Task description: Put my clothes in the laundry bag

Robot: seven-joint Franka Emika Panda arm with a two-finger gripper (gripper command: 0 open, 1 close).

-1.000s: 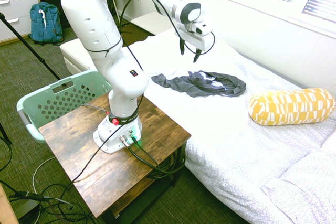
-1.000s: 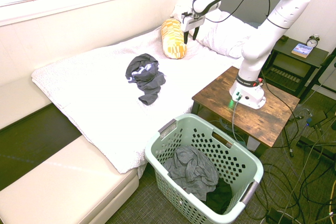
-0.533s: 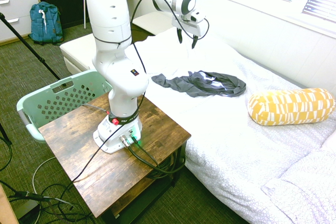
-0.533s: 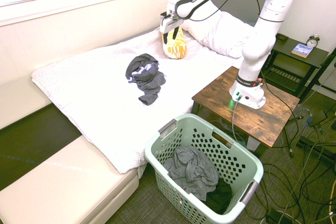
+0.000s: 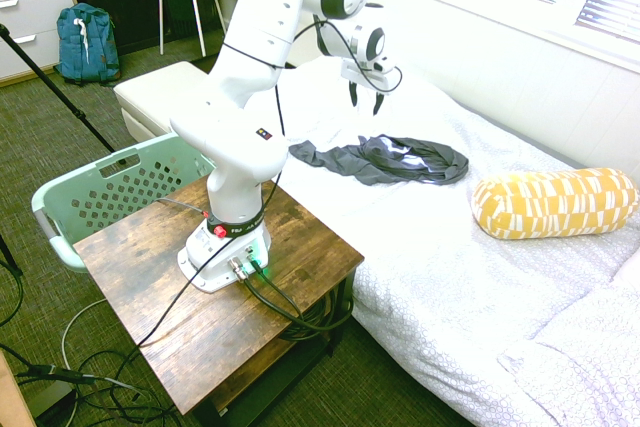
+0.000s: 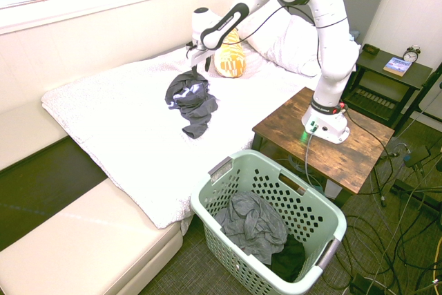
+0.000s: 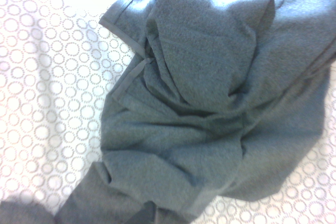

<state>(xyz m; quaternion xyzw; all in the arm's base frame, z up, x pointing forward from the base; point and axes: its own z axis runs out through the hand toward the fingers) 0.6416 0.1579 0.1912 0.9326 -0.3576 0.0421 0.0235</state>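
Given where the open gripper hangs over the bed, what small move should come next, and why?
Probably lower straight down: the gripper is open, pointing down above the crumpled dark grey fabric garment on the white bedspread, not yet touching it.

Wrist view: dark grey garment [image 7: 210, 103] fills most of frame, crumpled, several folds overlapping. Thin hemmed edge runs along one side. It lies on a white bed cover [image 7: 47, 103] printed with small dotted circles, visible to one side and at one corner. Focus slightly soft.
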